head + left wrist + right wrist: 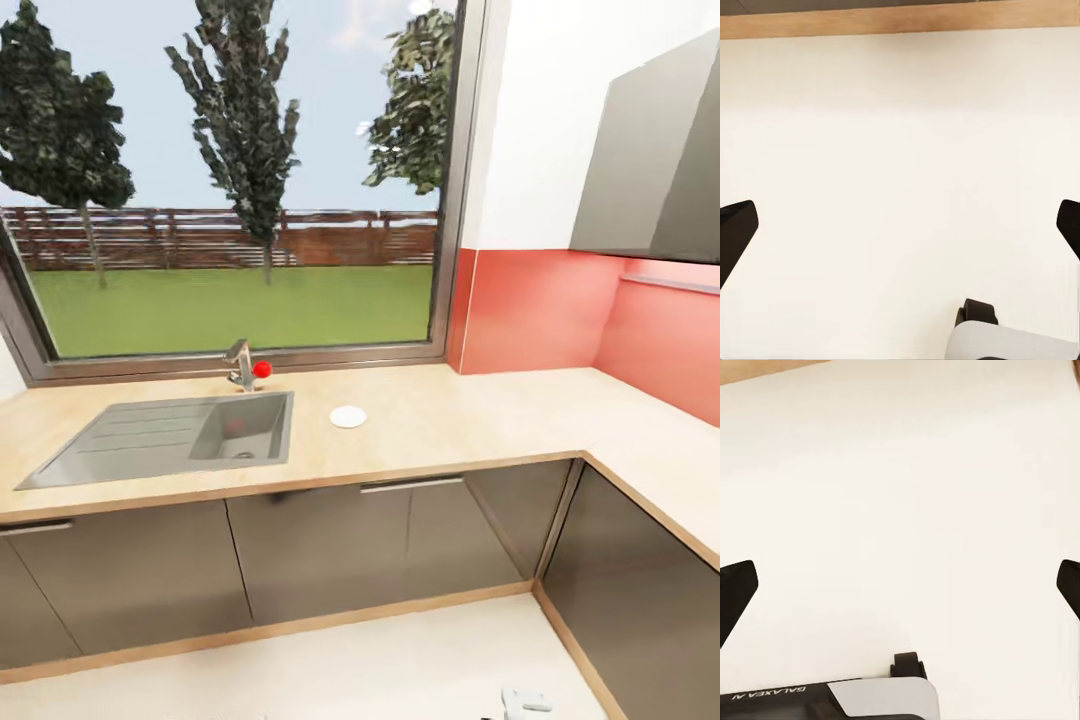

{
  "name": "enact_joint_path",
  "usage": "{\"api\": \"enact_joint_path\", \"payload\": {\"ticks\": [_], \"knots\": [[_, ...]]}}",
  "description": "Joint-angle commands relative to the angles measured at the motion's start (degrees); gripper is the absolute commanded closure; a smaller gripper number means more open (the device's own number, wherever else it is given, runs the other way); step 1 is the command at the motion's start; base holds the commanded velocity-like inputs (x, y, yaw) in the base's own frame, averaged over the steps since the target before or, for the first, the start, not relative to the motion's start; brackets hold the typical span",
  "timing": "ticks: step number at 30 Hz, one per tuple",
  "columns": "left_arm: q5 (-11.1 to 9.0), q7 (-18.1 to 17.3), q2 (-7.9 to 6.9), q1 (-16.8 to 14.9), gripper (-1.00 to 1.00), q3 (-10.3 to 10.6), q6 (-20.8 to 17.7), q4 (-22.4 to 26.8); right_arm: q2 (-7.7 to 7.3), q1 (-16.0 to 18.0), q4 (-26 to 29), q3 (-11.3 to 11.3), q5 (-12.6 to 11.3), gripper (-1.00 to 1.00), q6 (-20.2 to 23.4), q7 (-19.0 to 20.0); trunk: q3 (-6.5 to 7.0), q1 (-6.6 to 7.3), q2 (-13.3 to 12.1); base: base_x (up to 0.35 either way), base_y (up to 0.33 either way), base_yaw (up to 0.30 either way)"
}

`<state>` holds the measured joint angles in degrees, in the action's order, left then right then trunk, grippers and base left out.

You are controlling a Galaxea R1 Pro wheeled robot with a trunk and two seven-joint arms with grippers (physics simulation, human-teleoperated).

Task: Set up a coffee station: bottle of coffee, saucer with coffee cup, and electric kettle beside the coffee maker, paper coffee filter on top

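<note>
The kitchen countertop (450,420) runs under the window as a light beige wood-grain worktop and turns a corner at the right. On it, just right of the steel sink (170,432), lies the saucer (348,417), small, flat, round and white, with nothing on it. My left gripper (900,225) hangs open over pale floor, its black fingertips (736,229) far apart and empty. In the right wrist view my right gripper (900,585) is likewise open over pale floor, holding nothing.
A faucet with a red knob (262,369) stands behind the sink. Dark grey cabinet fronts (330,545) sit below the worktop. A grey wall cabinet (655,170) hangs at upper right over a red backsplash (540,310). Pale floor (330,670) lies before the cabinets.
</note>
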<state>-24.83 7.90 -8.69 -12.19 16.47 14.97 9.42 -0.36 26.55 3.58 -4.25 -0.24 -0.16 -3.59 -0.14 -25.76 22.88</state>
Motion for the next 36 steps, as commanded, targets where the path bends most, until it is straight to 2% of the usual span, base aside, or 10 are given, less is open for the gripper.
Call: {"api": "enact_joint_path", "payload": {"ticks": [1,15,17,19,20,22,23,24,30,36], "knots": [[-0.3,0.3,-0.01,0.0,-1.0,0.5,0.1,0.0,0.0,0.0,0.0,-0.4,0.0,-1.0,0.0,0.0,-0.02,-0.02,0.0,0.0,-0.215,0.205],[-0.5,0.3,-0.09,0.0,-1.0,0.5,0.2,0.1,0.15,0.0,-0.3,-0.4,0.0,-1.0,0.1,0.0,-0.02,-0.02,0.0,0.0,-0.024,0.022],[0.9,-0.7,0.2,-0.4,-1.0,1.3,0.2,1.0,0.35,0.0,-0.1,-0.4,-0.1,-1.0,0.1,0.0,-0.02,-0.02,0.0,0.0,0.0,0.0],[3.8,-2.5,0.13,-1.0,-1.0,1.4,0.1,2.6,0.39,0.0,-0.2,-0.4,-0.1,-1.0,0.1,0.0,-0.02,-0.02,0.0,0.0,0.0,0.0],[8.6,-10.4,-0.56,-3.8,-1.0,1.2,-1.3,10.6,0.34,0.0,-0.4,-0.4,-0.1,-1.0,0.0,0.0,-0.02,-0.02,0.0,0.0,0.0,0.0],[8.9,-13.3,-0.6,-5.6,-1.0,1.2,-2.7,12.2,0.3,0.0,-0.4,-0.4,-0.1,-1.0,0.0,0.0,-0.02,-0.02,0.0,0.0,0.0,0.0],[9.1,-17.9,-0.74,-8.8,-1.0,1.2,-5.8,13.6,0.23,0.0,-0.4,-0.4,0.0,-1.0,0.1,0.0,-0.02,-0.02,0.0,0.0,0.0,0.0],[9.2,-20.9,-1.1,-10.8,-1.0,1.2,-7.6,14.1,0.21,0.0,-0.4,-0.4,-0.1,-1.0,0.0,0.0,-0.02,-0.02,0.0,0.0,0.0,0.0],[9.2,-31.2,-2.13,-16.9,-1.0,1.2,-12.7,14.6,0.11,0.0,-0.4,-0.4,-0.1,-1.0,0.0,0.0,-0.02,-0.02,0.0,0.0,0.0,0.0],[9.3,-43.5,-2.51,-25.2,-1.0,1.2,-23.4,14.7,0.09,0.0,-0.4,-0.4,-0.1,-1.0,0.0,-0.1,-0.02,-0.02,0.0,0.0,0.0,0.0]]}}
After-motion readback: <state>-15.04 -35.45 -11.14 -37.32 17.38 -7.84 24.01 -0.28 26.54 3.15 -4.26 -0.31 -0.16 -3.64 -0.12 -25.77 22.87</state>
